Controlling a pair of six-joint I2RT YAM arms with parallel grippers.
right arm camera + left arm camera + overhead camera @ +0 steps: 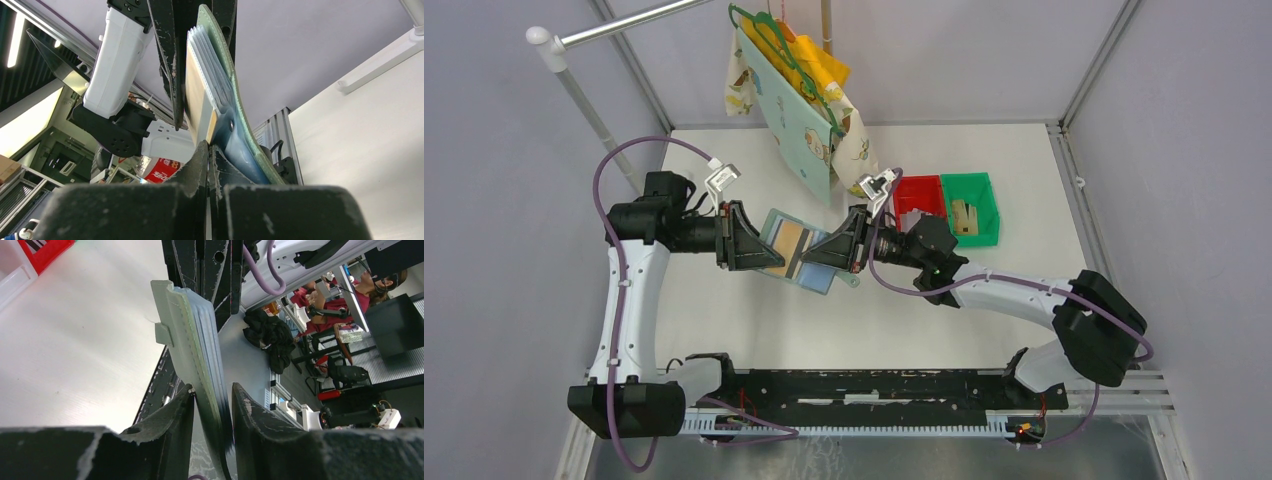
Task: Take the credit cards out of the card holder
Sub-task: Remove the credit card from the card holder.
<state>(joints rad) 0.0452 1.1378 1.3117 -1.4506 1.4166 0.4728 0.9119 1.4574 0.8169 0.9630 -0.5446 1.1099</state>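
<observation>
- Right gripper (208, 146): jaws pressed tight together, no gap between them.
- Its tips meet right at the lower corner of the tan card (196, 100). Whether they have nipped that corner, I cannot tell.
- Left gripper (214, 390): jaws part-way apart, one on each side of the holder (192, 340), which runs edge-on between them.
- One finger (172, 422) touches the holder's side at its tip. The other finger (255, 420) lies just beside it. Whether they clamp it or only flank it, I cannot tell.
- The two grippers face each other over mid-table, left one on the holder's left edge, right one on its right edge.
- The holder lies open between them, shiny pale blue pockets up in the top view, grey-green back towards the table (984, 300) and apart from it in the right wrist view.
- The tan card sits in the holder's pockets, its face showing from above, with a dark stripe along one side.
- In the left wrist view the stacked pocket edges show as fine ridges, with a small tab sticking out at the side.
- Red bin (919, 181) and green bin (970, 178) stand side by side, touching, behind the right gripper.
- A green hanger (769, 25) with printed and yellow cloths (789, 130) hangs over the far side of the table.
</observation>
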